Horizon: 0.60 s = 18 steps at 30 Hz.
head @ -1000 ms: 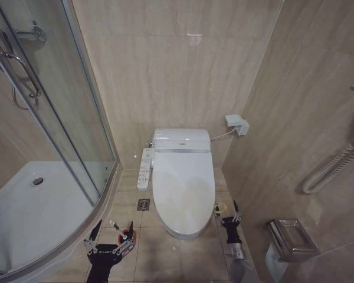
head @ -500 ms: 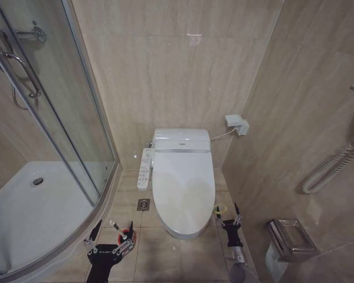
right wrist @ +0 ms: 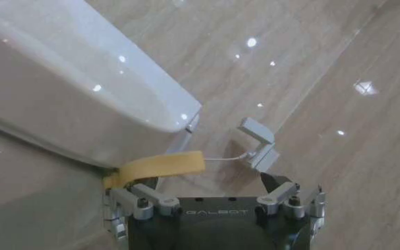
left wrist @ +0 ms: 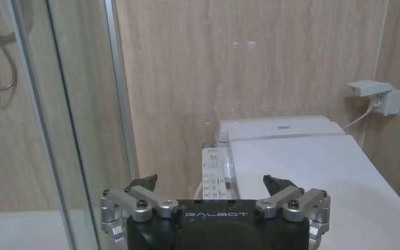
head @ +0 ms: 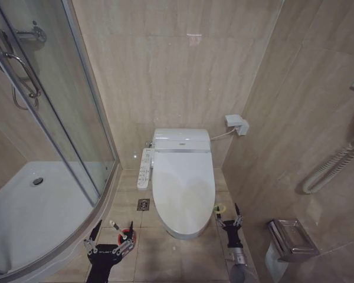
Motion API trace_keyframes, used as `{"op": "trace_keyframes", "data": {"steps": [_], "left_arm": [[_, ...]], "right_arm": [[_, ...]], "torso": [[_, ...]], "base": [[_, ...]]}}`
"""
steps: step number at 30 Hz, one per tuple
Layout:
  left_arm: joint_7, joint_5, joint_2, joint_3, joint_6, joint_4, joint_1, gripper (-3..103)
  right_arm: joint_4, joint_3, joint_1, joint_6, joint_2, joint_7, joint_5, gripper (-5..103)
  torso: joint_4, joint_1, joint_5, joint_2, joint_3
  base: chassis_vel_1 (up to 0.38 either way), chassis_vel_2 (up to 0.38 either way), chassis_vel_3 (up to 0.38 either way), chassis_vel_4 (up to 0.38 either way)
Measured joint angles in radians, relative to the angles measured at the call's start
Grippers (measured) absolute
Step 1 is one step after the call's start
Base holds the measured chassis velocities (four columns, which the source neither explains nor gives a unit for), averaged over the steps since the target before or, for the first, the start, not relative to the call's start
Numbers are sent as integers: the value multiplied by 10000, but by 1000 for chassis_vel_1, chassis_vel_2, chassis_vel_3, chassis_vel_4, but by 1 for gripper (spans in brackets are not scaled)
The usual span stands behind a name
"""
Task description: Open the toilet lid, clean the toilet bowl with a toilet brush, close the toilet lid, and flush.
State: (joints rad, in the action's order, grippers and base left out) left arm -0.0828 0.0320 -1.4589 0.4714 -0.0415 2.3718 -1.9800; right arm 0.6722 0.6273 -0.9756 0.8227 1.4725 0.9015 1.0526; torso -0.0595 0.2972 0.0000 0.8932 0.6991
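From the head view, the toilet lid lay shut over the toilet bowl, its long axis running straight away from the robot toward the back wall. The right gripper hung low at the lid's right front edge, just beside a yellow tape loop that stuck out there; its fingers stood wide apart and held nothing. The left gripper waited low to the left of the bowl, well apart from the lid, fingers spread wide and empty, with the red cup and the toilet brush just beside it. The right arm was plainly the nearer one to the lid's edge.

In the left wrist view, the left gripper showed its two fingertips far apart with nothing between them; the closed lid and the side control panel lay ahead of it.

In the right wrist view, the right gripper was open and empty, and the tape loop lay across its left finger, under the lid's rim. I judge that hooking or pinching this loop is what lifting the lid depends on.
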Motion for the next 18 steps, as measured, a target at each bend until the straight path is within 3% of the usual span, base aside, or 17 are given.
{"op": "trace_keyframes", "data": {"steps": [18], "left_arm": [[0, 0, 0, 0, 0, 0, 0, 99]], "right_arm": [[273, 5, -157, 0, -69, 36, -114, 96]], "torso": [[0, 0, 0, 0, 0]], "base": [[0, 0, 0, 0]]}}
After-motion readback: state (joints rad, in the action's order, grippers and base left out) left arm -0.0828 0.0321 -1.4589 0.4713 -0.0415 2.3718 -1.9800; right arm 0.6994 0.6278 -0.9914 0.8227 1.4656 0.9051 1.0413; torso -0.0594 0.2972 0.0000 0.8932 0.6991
